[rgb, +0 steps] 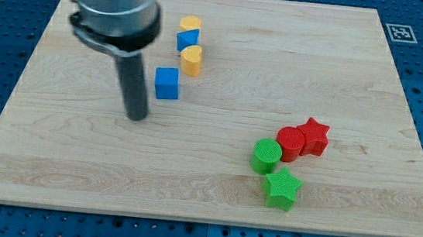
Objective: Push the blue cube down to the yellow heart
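On a pale wooden board (212, 189), my tip (137, 117) rests bare, touching nothing, just left of and below the blue plastic cube (167, 83); the yellow plastic heart (191, 60) sits just above-right of that cube.

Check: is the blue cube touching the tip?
No. The blue cube sits apart, to the view's right of my tip; board shows between.

Grey metal cylinder, black collar, dark rod (138, 88).
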You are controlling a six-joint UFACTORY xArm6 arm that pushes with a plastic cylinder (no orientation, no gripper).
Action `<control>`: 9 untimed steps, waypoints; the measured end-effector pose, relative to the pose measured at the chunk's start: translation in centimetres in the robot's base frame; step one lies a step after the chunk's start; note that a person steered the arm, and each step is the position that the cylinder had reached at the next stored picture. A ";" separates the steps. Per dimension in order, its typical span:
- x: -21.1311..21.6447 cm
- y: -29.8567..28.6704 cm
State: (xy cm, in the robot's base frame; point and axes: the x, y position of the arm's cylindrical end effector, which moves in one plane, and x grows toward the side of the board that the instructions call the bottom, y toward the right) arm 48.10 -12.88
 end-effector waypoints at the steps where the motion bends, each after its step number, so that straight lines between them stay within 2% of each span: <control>1: -2.5 -0.4; 2: -3.1 0.1; 4: -3.1 6.0; 6: -2.1 6.2; 9: -2.9 7.3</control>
State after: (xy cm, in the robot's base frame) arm 45.24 -5.57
